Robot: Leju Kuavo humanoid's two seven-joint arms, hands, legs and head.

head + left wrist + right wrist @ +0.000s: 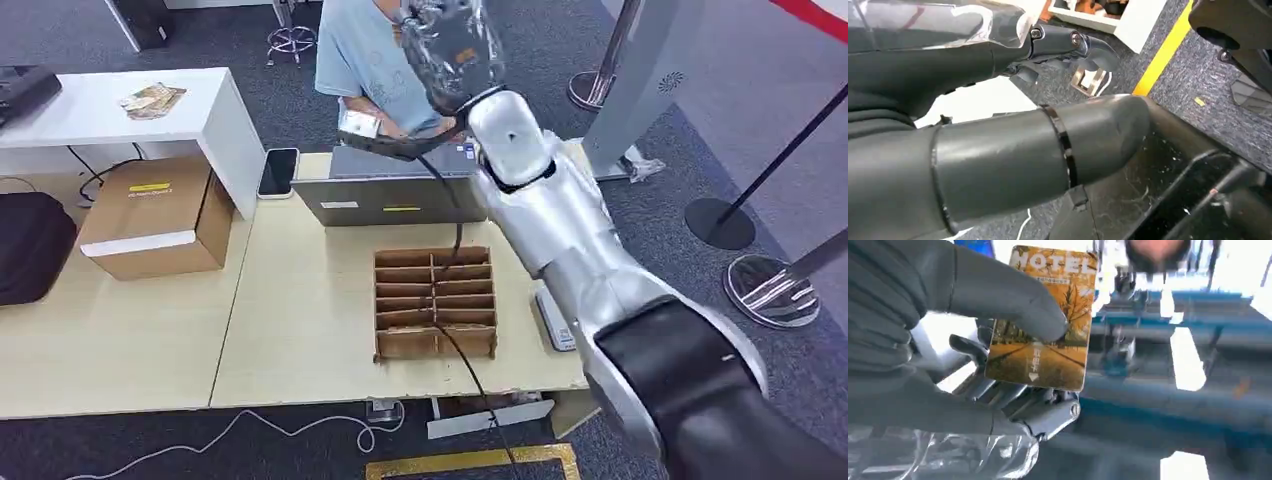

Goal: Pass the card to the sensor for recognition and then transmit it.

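Carpeted office floor, light wooden worktop point(300, 300): head view, right arm raised across a cardboard divider tray point(436, 303) toward a person point(365, 55), apparently offering. Left wrist view: left robot hand point(1058, 45) hangs over the floor, fingers open, holding nothing. Right wrist view: right robot hand point(983, 365) pinches the card point(1043, 320) under its thumb, face outward, likely for reading.

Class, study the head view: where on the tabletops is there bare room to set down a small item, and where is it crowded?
Free: the wooden table between the cardboard box and the divider tray, and in front of that box. The white desk is bare left of its card stack. Crowded: the far edge around the grey sensor box, phone and right hand.
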